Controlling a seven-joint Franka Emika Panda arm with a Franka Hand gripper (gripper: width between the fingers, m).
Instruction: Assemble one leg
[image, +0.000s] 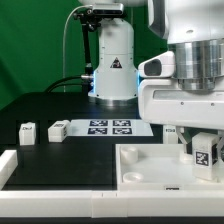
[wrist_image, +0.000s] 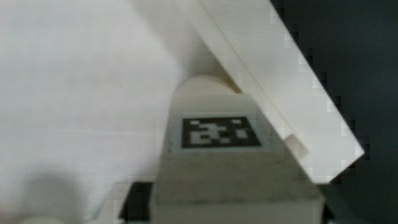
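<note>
My gripper (image: 203, 160) is shut on a leg (image: 204, 151), a small white block whose black-and-white tag faces out. It holds the leg upright over the corner of the large white tabletop (image: 150, 166) at the exterior view's right. In the wrist view the leg (wrist_image: 217, 132) fills the middle between my gripper's (wrist_image: 222, 197) jaws. The tabletop's flat face (wrist_image: 71, 90) and its raised edge (wrist_image: 267, 70) lie just beyond the leg. I cannot tell whether the leg touches the tabletop. Two more legs (image: 27, 132) (image: 57, 129) lie on the black table at the exterior view's left.
The marker board (image: 110, 126) lies at the middle back, in front of the arm's white base (image: 113, 70). A white rail (image: 12, 165) runs along the front and left. Dark table (wrist_image: 356, 60) shows past the tabletop's edge.
</note>
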